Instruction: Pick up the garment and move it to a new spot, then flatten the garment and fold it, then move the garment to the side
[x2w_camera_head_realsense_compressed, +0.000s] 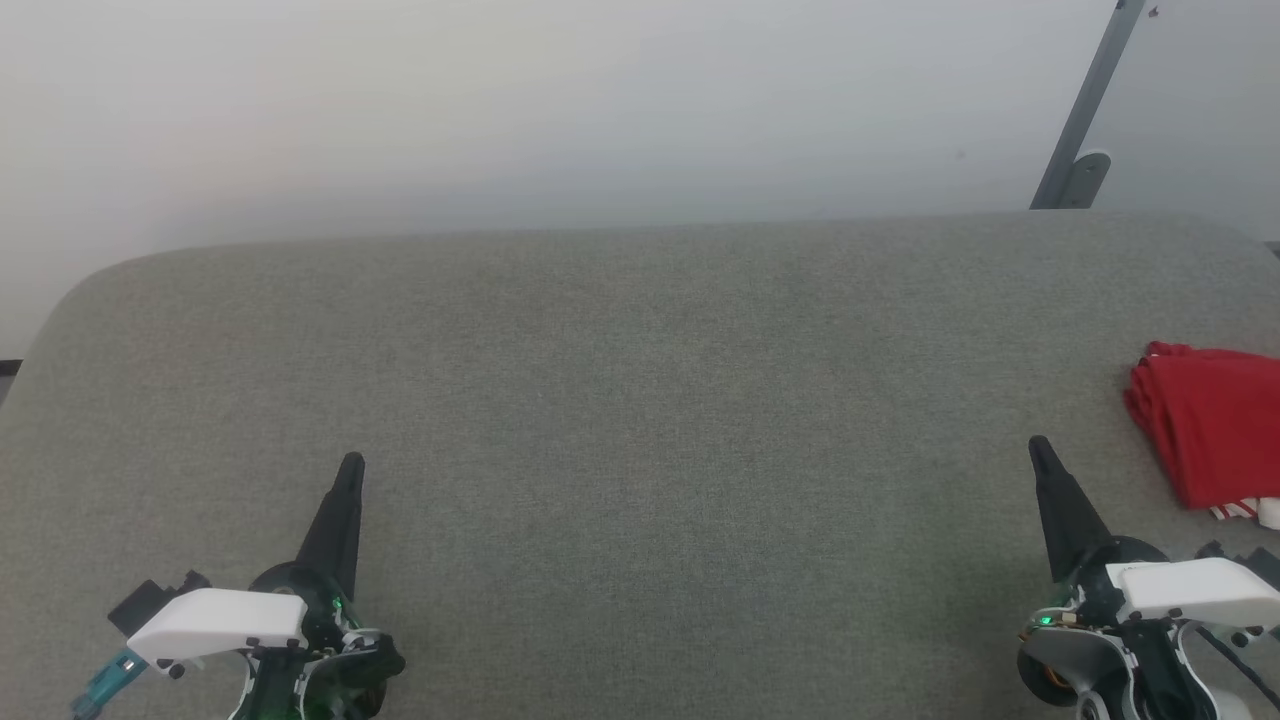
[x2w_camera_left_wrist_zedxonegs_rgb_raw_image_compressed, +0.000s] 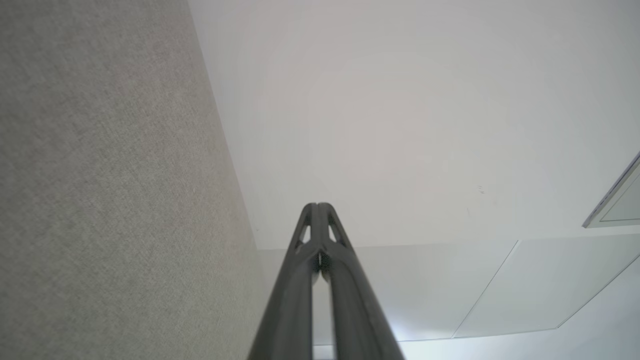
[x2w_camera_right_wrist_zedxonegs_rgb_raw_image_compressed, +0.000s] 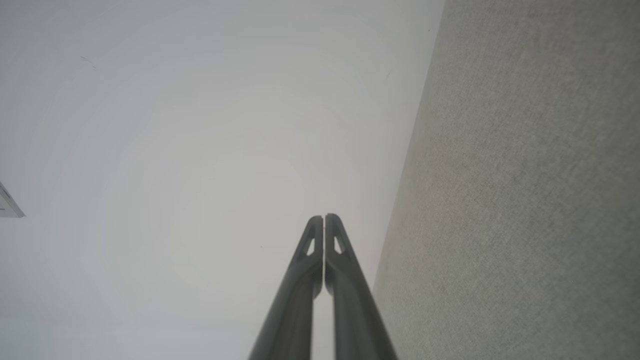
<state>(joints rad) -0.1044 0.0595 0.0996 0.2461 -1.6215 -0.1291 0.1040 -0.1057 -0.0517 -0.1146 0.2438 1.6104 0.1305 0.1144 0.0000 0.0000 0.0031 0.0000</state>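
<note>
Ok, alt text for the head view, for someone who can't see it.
A red garment lies folded at the right edge of a grey fabric surface. The left gripper and right gripper sit shut at the bottom corners, holding nothing.

wide open grey surface (x2w_camera_head_realsense_compressed: 640, 400) across the middle, red garment (x2w_camera_head_realsense_compressed: 1210, 430) blocking the right edge

You are looking at a garment (x2w_camera_head_realsense_compressed: 1210, 435) showing solid red just right of your right gripper (x2w_camera_head_realsense_compressed: 1040, 447), with white trim peeking out at its near edge. Your left gripper (x2w_camera_head_realsense_compressed: 351, 462) is showing black fingers (x2w_camera_head_realsense_compressed: 335, 520), a white housing (x2w_camera_head_realsense_compressed: 220, 620) and a teal plug (x2w_camera_head_realsense_compressed: 108, 682) behind it. Under both, the surface (x2w_camera_head_realsense_compressed: 640, 400) is reading as flecked grey-green weave, and the wall (x2w_camera_head_realsense_compressed: 500, 100) beyond as pale grey.
</note>
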